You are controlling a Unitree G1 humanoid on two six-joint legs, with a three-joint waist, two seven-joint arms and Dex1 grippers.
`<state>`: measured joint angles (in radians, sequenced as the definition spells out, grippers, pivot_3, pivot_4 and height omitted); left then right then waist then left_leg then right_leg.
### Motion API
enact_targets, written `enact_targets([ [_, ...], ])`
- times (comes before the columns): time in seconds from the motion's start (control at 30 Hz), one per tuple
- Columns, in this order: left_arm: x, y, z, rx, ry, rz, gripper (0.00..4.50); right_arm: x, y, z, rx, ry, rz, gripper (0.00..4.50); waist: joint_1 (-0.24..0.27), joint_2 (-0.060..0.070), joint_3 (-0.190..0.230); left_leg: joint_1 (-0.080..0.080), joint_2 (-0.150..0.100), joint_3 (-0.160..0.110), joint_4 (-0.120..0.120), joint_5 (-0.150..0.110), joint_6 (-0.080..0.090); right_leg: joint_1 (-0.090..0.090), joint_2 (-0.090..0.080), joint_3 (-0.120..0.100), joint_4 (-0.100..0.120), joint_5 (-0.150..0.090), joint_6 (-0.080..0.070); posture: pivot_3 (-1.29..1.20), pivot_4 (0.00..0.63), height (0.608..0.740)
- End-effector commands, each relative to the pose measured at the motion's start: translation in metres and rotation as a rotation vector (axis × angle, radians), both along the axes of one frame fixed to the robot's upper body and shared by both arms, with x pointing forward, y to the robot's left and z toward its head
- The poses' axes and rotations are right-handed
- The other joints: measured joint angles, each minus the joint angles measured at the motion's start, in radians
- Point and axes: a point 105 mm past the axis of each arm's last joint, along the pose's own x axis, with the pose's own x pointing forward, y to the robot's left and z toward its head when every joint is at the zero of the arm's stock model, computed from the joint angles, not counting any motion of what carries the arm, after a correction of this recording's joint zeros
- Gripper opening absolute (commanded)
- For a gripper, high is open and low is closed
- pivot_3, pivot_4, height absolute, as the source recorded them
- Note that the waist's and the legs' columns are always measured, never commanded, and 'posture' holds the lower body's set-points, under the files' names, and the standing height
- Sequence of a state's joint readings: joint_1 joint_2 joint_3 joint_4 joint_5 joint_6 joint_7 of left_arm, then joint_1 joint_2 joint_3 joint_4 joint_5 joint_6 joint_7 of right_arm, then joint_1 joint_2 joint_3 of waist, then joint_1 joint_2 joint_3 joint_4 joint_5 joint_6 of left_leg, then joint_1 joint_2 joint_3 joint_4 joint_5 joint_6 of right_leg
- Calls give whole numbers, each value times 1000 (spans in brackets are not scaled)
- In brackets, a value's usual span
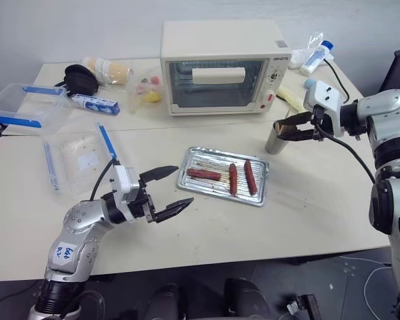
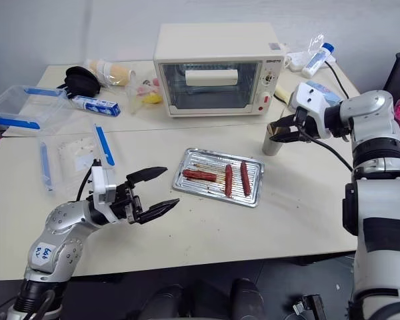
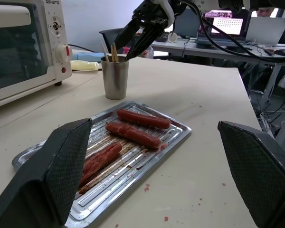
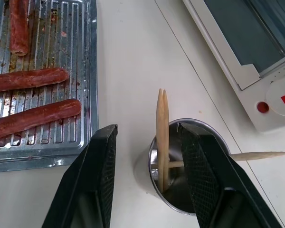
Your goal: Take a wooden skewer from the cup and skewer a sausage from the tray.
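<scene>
The boxy cream-white metal toaster oven (image 3: 23, 47) has small dark letters at its top corner, cut off, reading something like "QISHITE". The other labels are too small to read.

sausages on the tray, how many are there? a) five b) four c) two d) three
d: three sausages lie on the ridged silver tray, one set crosswise to the other two, which lie side by side.
</scene>
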<state>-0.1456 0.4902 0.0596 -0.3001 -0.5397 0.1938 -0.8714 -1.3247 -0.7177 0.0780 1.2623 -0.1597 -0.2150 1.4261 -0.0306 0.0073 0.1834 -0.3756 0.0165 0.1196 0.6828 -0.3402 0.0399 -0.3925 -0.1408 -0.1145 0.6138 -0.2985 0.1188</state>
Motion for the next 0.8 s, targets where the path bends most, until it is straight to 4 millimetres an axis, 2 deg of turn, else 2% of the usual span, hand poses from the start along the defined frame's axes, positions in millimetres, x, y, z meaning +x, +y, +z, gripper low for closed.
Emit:
enact_targets([
  [0.03, -1, 1, 7, -1, -41, 8, 4500, -2, 6, 15, 32, -41, 37, 2071, 0, 0, 0, 0, 0, 0, 0, 0, 0, 0, 0, 0, 0, 0, 0, 0, 150, 740],
  [0.53, -1, 2, 7, -1, -41, 21, 4500, -4, 9, 16, 23, -49, 73, 2071, 0, 0, 0, 0, 0, 0, 0, 0, 0, 0, 0, 0, 0, 0, 0, 0, 150, 740],
  [0.63, -1, 2, 7, -3, -41, 22, 4500, -2, 10, 15, 26, -56, 68, 1493, 0, 0, 0, 0, 0, 0, 0, 0, 0, 0, 0, 0, 0, 0, 0, 0, 150, 740],
  [0.73, 0, 1, 8, -5, -43, 22, 4500, -1, 11, 14, 30, -65, 62, 443, 0, 0, 0, 0, 0, 0, 0, 0, 0, 0, 0, 0, 0, 0, 0, 0, 150, 740],
  [0.8, 0, 2, 8, -3, -43, 23, 4500, 0, 11, 14, 30, -75, 57, 37, 0, 0, 0, 0, 0, 0, 0, 0, 0, 0, 0, 0, 0, 0, 0, 0, 150, 740],
])
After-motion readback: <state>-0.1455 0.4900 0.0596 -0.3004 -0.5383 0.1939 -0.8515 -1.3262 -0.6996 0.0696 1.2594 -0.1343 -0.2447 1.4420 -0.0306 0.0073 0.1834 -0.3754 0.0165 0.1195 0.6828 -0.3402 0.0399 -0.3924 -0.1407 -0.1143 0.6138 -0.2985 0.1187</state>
